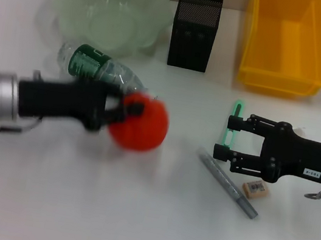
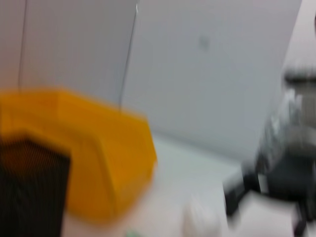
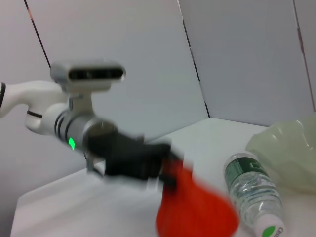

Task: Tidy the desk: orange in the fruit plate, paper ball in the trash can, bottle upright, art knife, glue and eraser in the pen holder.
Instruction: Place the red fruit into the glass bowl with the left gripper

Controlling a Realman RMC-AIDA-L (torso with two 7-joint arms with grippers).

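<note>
Now your left gripper (image 1: 126,109) is clamped on the orange (image 1: 141,123) at centre-left of the frame, just below the bottle (image 1: 98,67) lying on its side, with the fruit plate (image 1: 111,10) at upper left. Your right gripper (image 1: 227,136) sits at centre-right with its fingers spread wide, empty, above the eraser (image 1: 254,189).

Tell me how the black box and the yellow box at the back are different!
The black box, the pen holder, is tall, narrow and made of fine mesh; the yellow bin is wide, low and smooth-walled. The black box stands in the middle of the table's back edge, beside the pale green plate; the yellow bin sits further toward the robot's right. Both stand upright with open tops.
</note>
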